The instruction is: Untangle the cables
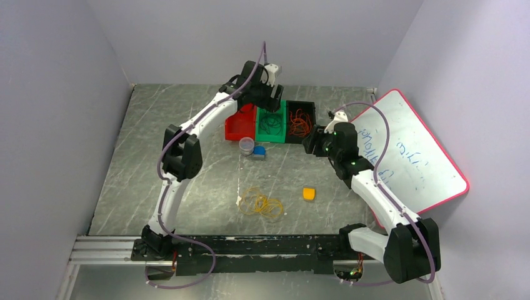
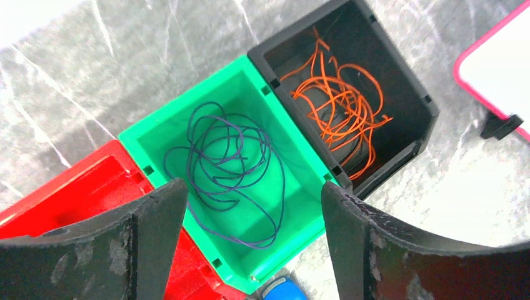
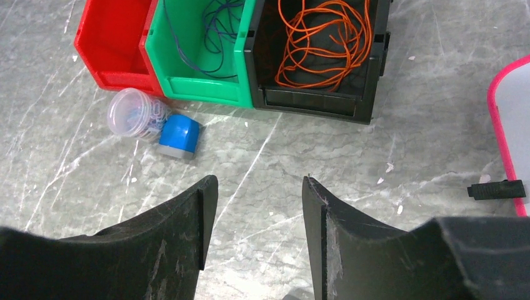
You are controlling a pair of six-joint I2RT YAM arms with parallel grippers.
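Thin looped purple cable (image 2: 225, 167), green bin (image 2: 181, 101)

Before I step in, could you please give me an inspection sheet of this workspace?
Surface: grey marbled table.
Job's things: purple cable coiled in green bin; orange cable in black bin; yellow cable loose on table; red bin, nothing seen inside.
Clutter: clear jar and blue block beside the bins; orange block; whiteboard at right.
Grippers: left gripper open above green bin; right gripper open above bare table; neither holds anything.
Cables: lilac hoses along both arms.
Surroundings: plain walls; metal rail at near edge.
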